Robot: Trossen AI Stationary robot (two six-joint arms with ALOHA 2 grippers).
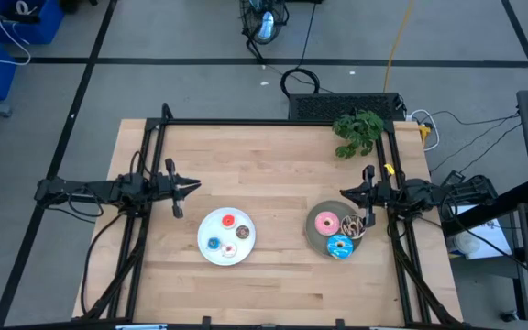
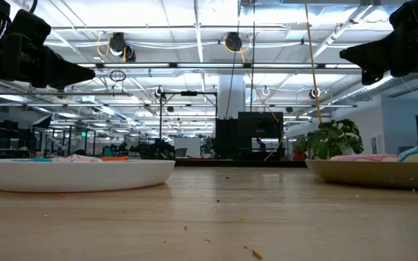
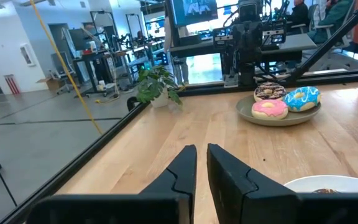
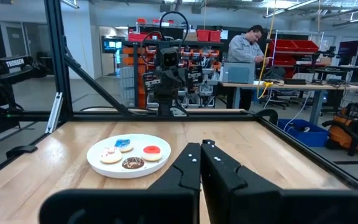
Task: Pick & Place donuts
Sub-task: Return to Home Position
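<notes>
Small red (image 1: 229, 220), brown (image 1: 243, 231), blue (image 1: 214, 244) and white (image 1: 229, 249) donuts lie on the white plate (image 1: 203, 226). Larger pink (image 1: 327, 225), chocolate-sprinkled (image 1: 352, 223) and blue (image 1: 339, 246) donuts lie on the grey plate (image 1: 313, 236). My left gripper (image 1: 195, 187) hangs level above the table, left of the white plate; in its wrist view its fingertips (image 3: 202, 152) stand a narrow gap apart with nothing between them. My right gripper (image 1: 344, 192) hangs level just beyond the grey plate, its fingers (image 4: 201, 149) shut and empty.
A potted green plant (image 1: 357, 131) stands at the table's far right corner. Black frame rails (image 1: 273, 122) run along the far, left and right edges. Bare wood lies between the two plates. A person (image 4: 247, 46) stands in the room beyond the table.
</notes>
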